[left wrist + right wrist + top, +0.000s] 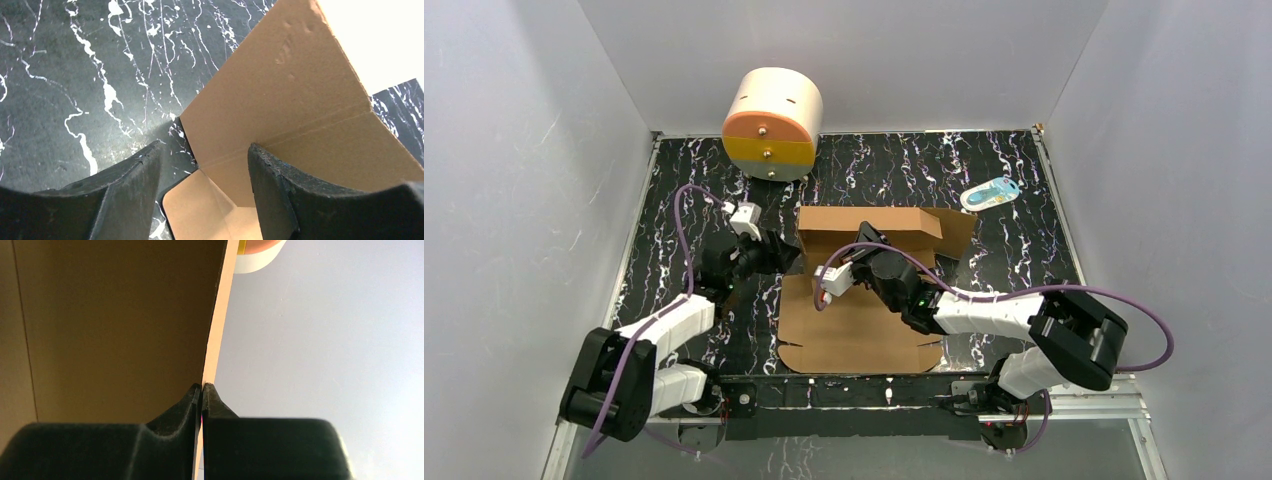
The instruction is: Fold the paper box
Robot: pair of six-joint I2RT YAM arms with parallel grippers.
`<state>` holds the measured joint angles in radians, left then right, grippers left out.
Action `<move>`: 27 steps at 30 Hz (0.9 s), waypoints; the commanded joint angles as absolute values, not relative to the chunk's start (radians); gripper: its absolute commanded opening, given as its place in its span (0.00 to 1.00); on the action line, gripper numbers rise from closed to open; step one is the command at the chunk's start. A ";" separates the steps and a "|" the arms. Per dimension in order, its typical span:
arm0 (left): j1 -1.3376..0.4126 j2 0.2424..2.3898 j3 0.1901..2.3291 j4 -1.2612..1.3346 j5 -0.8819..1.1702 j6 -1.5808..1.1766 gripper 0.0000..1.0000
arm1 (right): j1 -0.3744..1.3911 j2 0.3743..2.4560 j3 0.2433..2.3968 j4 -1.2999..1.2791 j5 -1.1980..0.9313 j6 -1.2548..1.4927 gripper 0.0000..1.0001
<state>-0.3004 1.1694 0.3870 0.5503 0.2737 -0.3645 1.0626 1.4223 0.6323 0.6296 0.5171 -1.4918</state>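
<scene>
1. Flat just nearside of the drum [772, 122]: paper box [854, 325], long axis roughly drumward, drum-side wall raised.
2. Pinched in right gripper [202, 387]: that wall's edge.
3. Straddled by half-open left gripper [205, 152]: left corner flap.

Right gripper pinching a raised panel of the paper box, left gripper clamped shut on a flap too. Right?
No: the left gripper is open. The left wrist view shows its fingers standing apart at a flap of the paper box, not clamped on it. The right gripper does pinch a raised panel.
</scene>
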 commanded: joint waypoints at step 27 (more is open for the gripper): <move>-0.415 1.383 0.401 0.942 0.360 -0.223 0.66 | 1.086 1.414 0.714 0.400 0.427 -1.393 0.11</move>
<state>-0.3847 1.3720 0.3870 0.8703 0.1989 -0.2314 1.0626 1.4067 0.6910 0.4767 0.5453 -1.4368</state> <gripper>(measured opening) 0.645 0.118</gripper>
